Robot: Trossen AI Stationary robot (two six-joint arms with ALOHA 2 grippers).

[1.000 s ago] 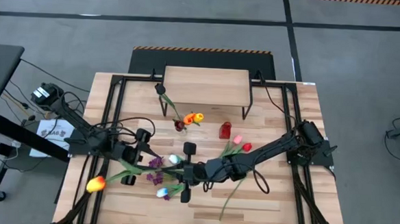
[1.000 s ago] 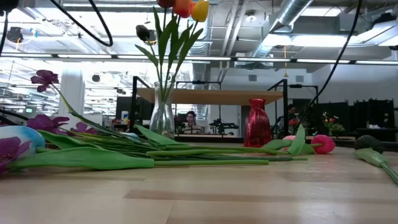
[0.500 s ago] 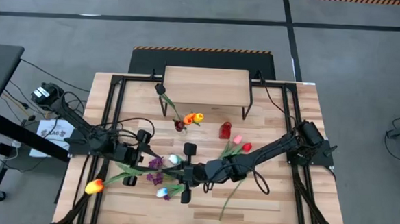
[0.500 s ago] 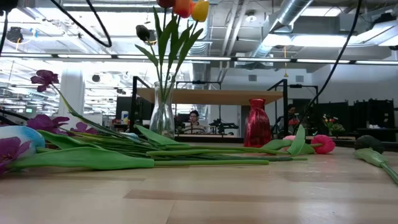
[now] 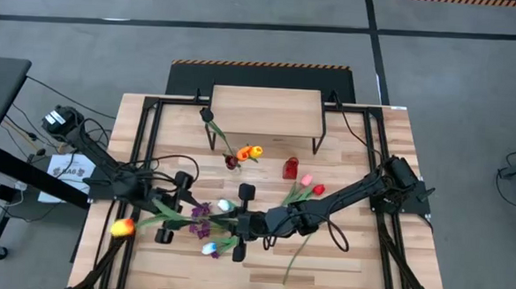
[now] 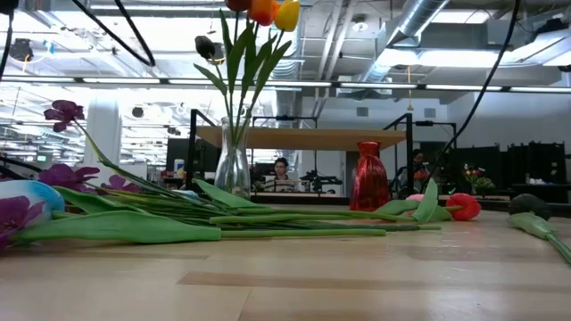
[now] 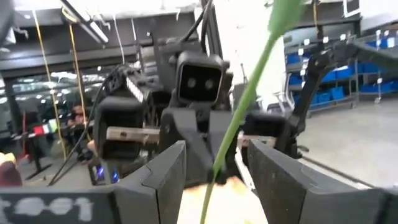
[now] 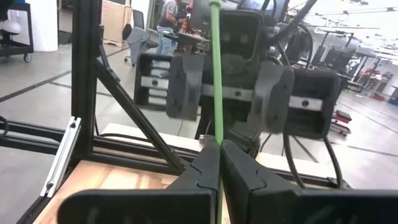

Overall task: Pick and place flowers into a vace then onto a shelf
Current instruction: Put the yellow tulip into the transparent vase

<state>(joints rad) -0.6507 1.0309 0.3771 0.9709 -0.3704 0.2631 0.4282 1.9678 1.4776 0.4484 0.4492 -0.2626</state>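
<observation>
My right gripper (image 5: 239, 221) (image 8: 219, 146) is shut on the green stem of an orange-and-yellow tulip (image 5: 123, 228). The stem runs from it toward the table's left. My left gripper (image 5: 171, 212) (image 7: 214, 155) faces it, open, with a finger on either side of that stem (image 7: 239, 118), not touching it. A clear glass vase (image 5: 232, 162) (image 6: 232, 169) stands in front of the shelf (image 5: 265, 109) (image 6: 303, 136) and holds red, orange, yellow and dark tulips. More flowers lie on the table: purple sprigs (image 5: 201, 211) and pink and red tulips (image 5: 310, 184). My right gripper pinches the tulip's green stem (image 8: 217, 127) between its two shut fingers, at the end away from the head. The fingers come level from the table's right side. The stem runs on ahead of them toward the left gripper, clear of the table there.
A small red vase (image 5: 290, 168) (image 6: 368, 176) stands right of the glass vase. A loose stem (image 5: 301, 249) and a blue-white head (image 5: 208, 246) lie near the front. Black frame rails run along both table sides. People show in the room beyond.
My left gripper has moved a little toward the table's near edge. The orange tulip's head has swung slightly toward the far edge. My right gripper has kept its hold and its place.
</observation>
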